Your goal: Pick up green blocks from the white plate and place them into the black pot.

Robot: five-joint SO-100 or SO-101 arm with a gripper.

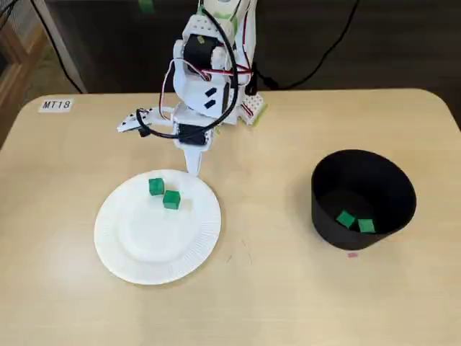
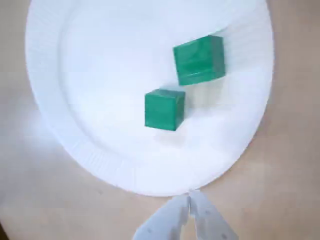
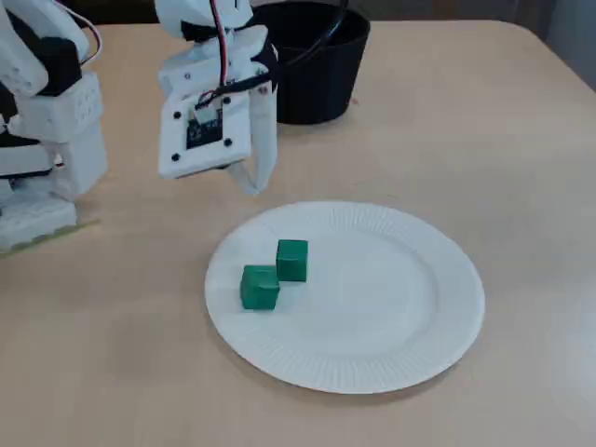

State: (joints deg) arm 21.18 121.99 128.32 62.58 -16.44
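My white hand point(image 2: 190, 196), fingers together and empty, hovers just outside the white paper plate point(image 2: 100, 160), probably to line up on the nearer small green cube point(image 2: 164, 109) (2 already lie in the black round pot point(image 1: 324, 220)).

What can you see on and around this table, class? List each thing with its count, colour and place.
plate: one, white, on the table, left of centre in a fixed view
blocks on the plate: two, green, close together, near the rim on the arm's side
pot: one, black, on the right of the table in that view
blocks in the pot: two, green, on its floor
label: one, white, reads MT18, at the table's far left corner
table: one, light wood colour
arm: one, white, at the table's far edge
pincer: one, white, shut, pointing down by the plate's rim
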